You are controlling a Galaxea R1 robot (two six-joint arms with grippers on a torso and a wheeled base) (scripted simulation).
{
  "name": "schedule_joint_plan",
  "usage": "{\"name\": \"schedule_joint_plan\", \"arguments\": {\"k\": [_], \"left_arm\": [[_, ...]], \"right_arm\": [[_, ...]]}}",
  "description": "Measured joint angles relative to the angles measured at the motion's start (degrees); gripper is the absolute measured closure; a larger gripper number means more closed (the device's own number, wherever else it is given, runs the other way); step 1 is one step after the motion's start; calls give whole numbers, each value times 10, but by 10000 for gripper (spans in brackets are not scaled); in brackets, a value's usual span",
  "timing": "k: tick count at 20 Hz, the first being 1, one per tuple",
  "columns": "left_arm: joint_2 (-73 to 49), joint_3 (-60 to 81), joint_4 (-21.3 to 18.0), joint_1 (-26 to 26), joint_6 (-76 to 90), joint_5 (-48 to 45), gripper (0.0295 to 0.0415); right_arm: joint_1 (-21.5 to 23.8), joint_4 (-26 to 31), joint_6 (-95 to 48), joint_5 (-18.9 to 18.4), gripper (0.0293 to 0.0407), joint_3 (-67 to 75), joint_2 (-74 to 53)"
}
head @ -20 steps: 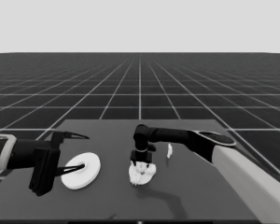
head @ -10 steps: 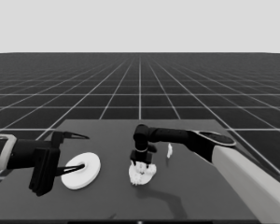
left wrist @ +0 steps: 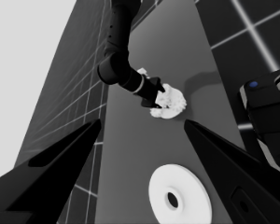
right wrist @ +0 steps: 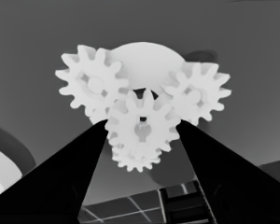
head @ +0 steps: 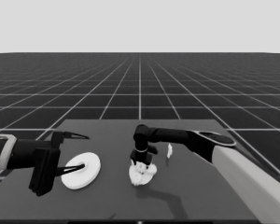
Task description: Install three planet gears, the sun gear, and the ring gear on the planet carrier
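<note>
Right pincer [head: 141, 163] clamped on centre gear [right wrist: 141, 130] over smaller round part [right wrist: 147, 58]; larger round part [head: 81, 170] not yet fitted.

Toothed white gears [right wrist: 141, 130] clustered atop smaller round part [right wrist: 147, 58].

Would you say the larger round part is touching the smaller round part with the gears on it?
Apart. The head view shows bare dark table between the larger round part and the smaller round part; the left wrist view shows the same gap.
</note>
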Motion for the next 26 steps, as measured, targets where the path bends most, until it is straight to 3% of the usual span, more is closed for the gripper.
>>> {"name": "schedule_joint_plan", "arguments": {"k": [26], "left_arm": [[0, 0, 0, 0, 0, 0, 326]], "right_arm": [[-1, 0, 156, 0, 391, 0, 0]]}}
